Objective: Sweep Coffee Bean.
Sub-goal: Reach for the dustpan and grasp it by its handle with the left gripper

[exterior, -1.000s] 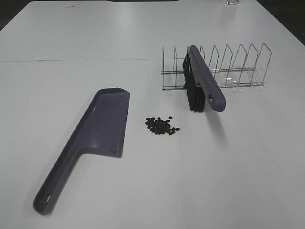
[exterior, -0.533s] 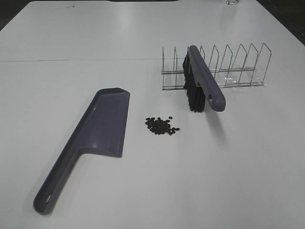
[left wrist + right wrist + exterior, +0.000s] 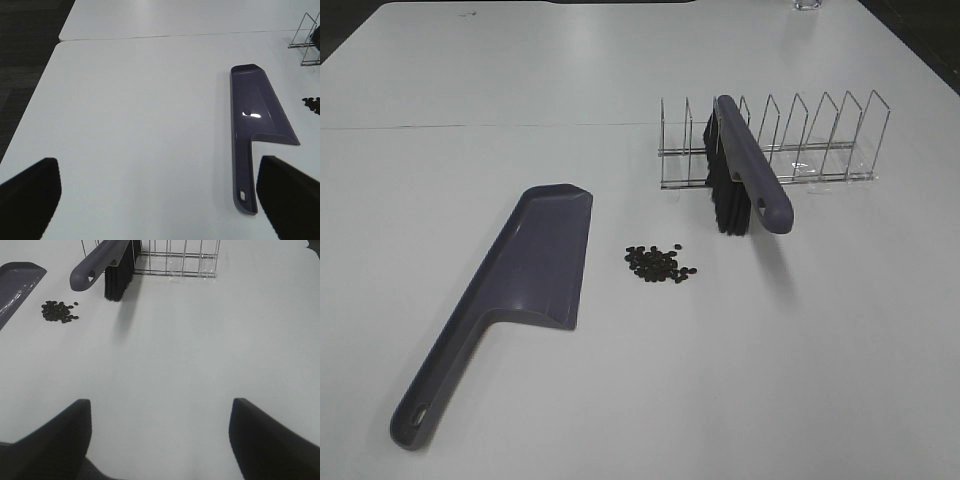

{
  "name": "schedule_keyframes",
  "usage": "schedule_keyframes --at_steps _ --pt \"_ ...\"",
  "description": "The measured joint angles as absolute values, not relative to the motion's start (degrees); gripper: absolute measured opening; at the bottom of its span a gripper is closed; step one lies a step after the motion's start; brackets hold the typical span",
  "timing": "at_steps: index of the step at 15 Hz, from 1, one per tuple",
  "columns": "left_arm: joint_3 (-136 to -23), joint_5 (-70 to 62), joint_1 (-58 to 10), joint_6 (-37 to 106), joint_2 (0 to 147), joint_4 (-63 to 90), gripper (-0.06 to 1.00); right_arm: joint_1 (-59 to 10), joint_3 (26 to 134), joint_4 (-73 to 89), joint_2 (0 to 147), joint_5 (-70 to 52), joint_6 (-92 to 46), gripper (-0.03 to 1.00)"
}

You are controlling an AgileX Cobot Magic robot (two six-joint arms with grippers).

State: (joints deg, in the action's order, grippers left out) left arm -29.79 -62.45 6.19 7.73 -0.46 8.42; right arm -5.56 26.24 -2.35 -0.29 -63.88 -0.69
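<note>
The coffee beans [image 3: 660, 263] lie in a small loose cluster on the white table, just right of the purple dustpan [image 3: 538, 262], whose handle points toward the near left. The brush [image 3: 748, 170], with a purple handle and black bristles, leans in the wire rack [image 3: 820, 140] behind the beans. Neither gripper shows in the exterior high view. My left gripper [image 3: 157, 167] is open and empty, short of the dustpan [image 3: 255, 107]. My right gripper [image 3: 161, 407] is open and empty, well short of the beans [image 3: 59, 311] and the brush [image 3: 107, 262].
A seam runs across the table [image 3: 470, 126] behind the dustpan. A clear glass [image 3: 807, 4] stands at the far edge. The table's left edge and dark floor [image 3: 25, 60] show in the left wrist view.
</note>
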Motion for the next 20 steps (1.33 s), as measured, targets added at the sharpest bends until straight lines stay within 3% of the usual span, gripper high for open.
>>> schedule_keyframes --at_steps 20 --pt "-29.79 -62.45 6.19 7.73 -0.46 8.42 0.99 -5.56 26.24 -2.35 -0.29 -63.88 -0.69 0.68"
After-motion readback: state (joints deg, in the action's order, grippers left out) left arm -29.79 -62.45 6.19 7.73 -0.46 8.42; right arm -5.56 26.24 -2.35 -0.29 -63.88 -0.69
